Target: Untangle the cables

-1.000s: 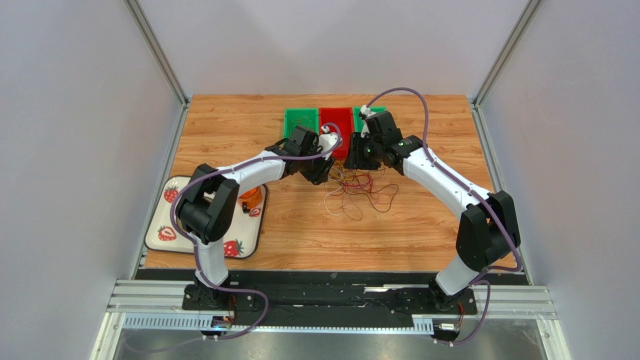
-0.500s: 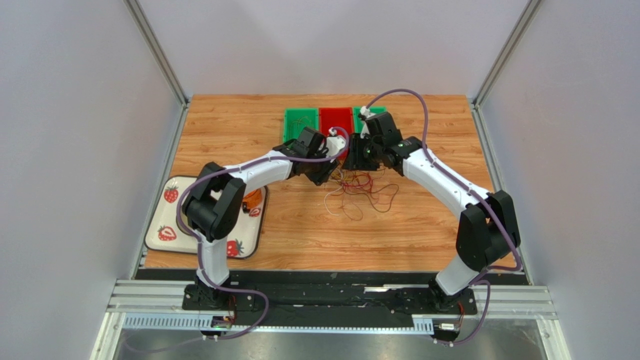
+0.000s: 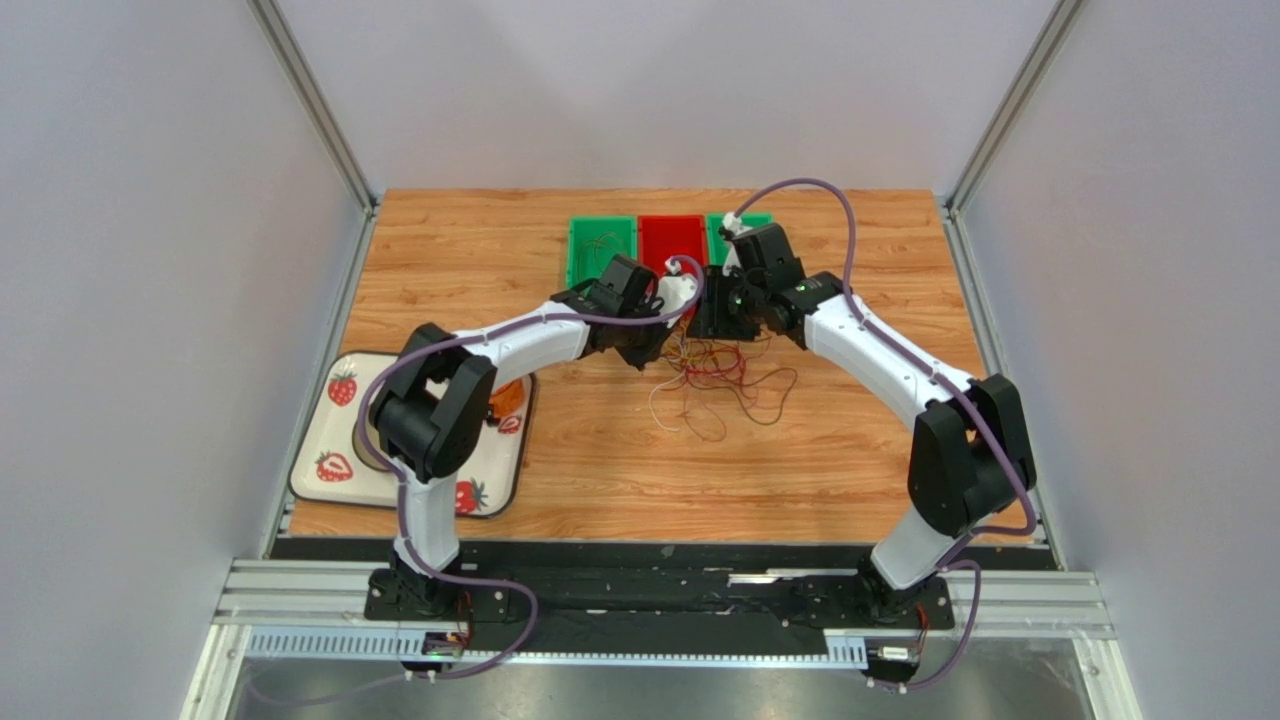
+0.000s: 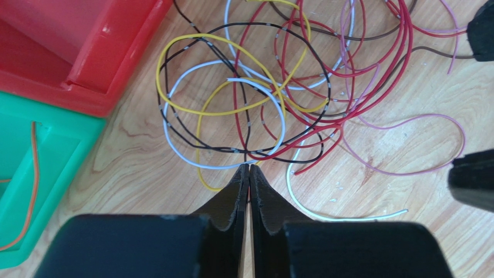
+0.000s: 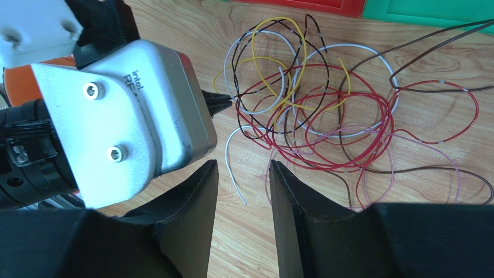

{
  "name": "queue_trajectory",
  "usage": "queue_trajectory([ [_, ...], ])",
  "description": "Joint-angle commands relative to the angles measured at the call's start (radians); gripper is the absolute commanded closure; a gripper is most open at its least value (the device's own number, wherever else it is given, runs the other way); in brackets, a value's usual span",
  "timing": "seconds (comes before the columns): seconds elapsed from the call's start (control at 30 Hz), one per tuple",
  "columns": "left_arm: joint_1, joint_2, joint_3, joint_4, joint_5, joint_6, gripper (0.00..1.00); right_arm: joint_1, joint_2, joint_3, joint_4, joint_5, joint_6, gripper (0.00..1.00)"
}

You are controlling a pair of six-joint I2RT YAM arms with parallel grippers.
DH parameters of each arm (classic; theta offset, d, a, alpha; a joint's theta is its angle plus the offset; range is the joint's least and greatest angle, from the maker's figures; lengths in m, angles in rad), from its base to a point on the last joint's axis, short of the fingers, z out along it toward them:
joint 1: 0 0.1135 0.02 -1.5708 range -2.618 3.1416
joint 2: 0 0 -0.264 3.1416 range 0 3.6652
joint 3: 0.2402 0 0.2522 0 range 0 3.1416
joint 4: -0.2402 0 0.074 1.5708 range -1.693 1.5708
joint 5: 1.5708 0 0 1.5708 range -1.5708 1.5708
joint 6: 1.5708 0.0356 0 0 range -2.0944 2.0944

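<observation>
The cables [image 3: 724, 378] lie as a loose tangle of red, yellow, black, whitish and pink wires on the wooden table just in front of the bins; they also show in the left wrist view [image 4: 278, 98] and the right wrist view [image 5: 313, 110]. My left gripper [image 4: 249, 168] is shut at the tangle's near edge, with black and whitish wires just ahead of its tips; it also shows in the top view [image 3: 669, 339]. Its tip also shows in the right wrist view [image 5: 223, 101], touching the wires. My right gripper [image 5: 242, 174] is open and empty, well above the table beside the tangle's edge [image 3: 706, 324].
A green bin [image 3: 601, 240], a red bin [image 3: 672, 234] and another green bin [image 3: 718, 225] stand at the back. The left green bin [image 4: 35, 156] holds an orange wire [image 4: 33, 174]. A strawberry-print mat [image 3: 338, 450] with an orange object [image 3: 508, 398] lies at the left.
My left arm has moved slightly right, keeping its gripper at the tangle close by the right gripper. The right arm has hardly moved.
</observation>
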Motion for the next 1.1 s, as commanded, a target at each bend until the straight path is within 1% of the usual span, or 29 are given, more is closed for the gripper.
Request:
queue_trajectory([
  [0.0, -0.007, 0.013, 0.035, 0.028, 0.037, -0.006, 0.92, -0.007, 0.004, -0.004, 0.033, -0.015, 0.007, 0.58],
  [0.03, -0.009, 0.011, 0.033, 0.032, 0.034, -0.007, 0.94, -0.005, 0.004, -0.004, 0.033, -0.015, 0.007, 0.58],
  [0.1, -0.007, 0.008, 0.033, 0.031, 0.019, -0.016, 0.99, -0.007, 0.008, -0.004, 0.035, -0.015, 0.006, 0.58],
  [0.2, -0.001, -0.001, 0.04, 0.019, -0.067, -0.065, 1.0, -0.011, 0.025, -0.002, 0.044, -0.031, 0.001, 0.58],
  [0.27, 0.023, -0.035, 0.035, 0.011, -0.05, -0.157, 0.99, -0.011, 0.042, 0.002, 0.059, -0.083, 0.0, 0.57],
  [0.3, 0.049, -0.105, -0.001, 0.022, -0.063, -0.202, 0.91, -0.011, 0.054, 0.003, 0.068, -0.134, -0.003, 0.55],
  [0.33, 0.063, -0.148, -0.02, 0.028, -0.073, -0.27, 0.79, -0.008, 0.074, 0.004, 0.085, -0.155, -0.005, 0.54],
  [0.37, 0.077, -0.195, -0.04, 0.034, -0.09, -0.301, 0.57, -0.005, 0.088, 0.018, 0.087, -0.166, -0.008, 0.52],
  [0.4, 0.1, -0.276, -0.061, 0.029, -0.109, -0.325, 0.5, 0.004, 0.103, 0.036, 0.079, -0.169, -0.009, 0.52],
  [0.43, 0.108, -0.306, -0.06, 0.011, -0.145, -0.351, 0.45, 0.01, 0.135, 0.053, 0.056, -0.158, -0.016, 0.51],
  [0.47, 0.116, -0.325, -0.043, -0.077, -0.174, -0.362, 0.35, 0.019, 0.151, 0.071, 0.042, -0.147, -0.023, 0.51],
  [0.5, 0.119, -0.343, 0.004, -0.134, -0.213, -0.369, 0.35, 0.036, 0.168, 0.114, 0.029, -0.137, -0.026, 0.51],
  [0.53, 0.12, -0.352, 0.022, -0.182, -0.289, -0.391, 0.35, 0.047, 0.185, 0.134, 0.007, -0.13, -0.029, 0.51],
  [0.57, 0.122, -0.38, 0.035, -0.263, -0.32, -0.404, 0.35, 0.057, 0.215, 0.159, -0.004, -0.124, -0.035, 0.52],
  [0.63, 0.128, -0.423, 0.044, -0.328, -0.36, -0.441, 0.35, 0.088, 0.248, 0.234, -0.049, -0.088, -0.046, 0.52],
  [0.67, 0.136, -0.475, 0.04, -0.366, -0.36, -0.443, 0.34, 0.099, 0.278, 0.258, -0.065, -0.074, -0.055, 0.52],
  [0.77, 0.14, -0.561, 0.018, -0.441, -0.391, -0.438, 0.34, 0.127, 0.33, 0.343, -0.111, -0.037, -0.074, 0.52],
  [0.87, 0.145, -0.639, 0.006, -0.495, -0.425, -0.435, 0.34, 0.153, 0.376, 0.415, -0.158, 0.014, -0.095, 0.52],
  [0.97, 0.166, -0.723, -0.043, -0.486, -0.422, -0.429, 0.34, 0.166, 0.432, 0.449, -0.188, 0.029, -0.105, 0.53],
  [1.07, 0.18, -0.771, -0.094, -0.475, -0.429, -0.429, 0.34, 0.176, 0.464, 0.466, -0.206, 0.074, -0.118, 0.53],
])
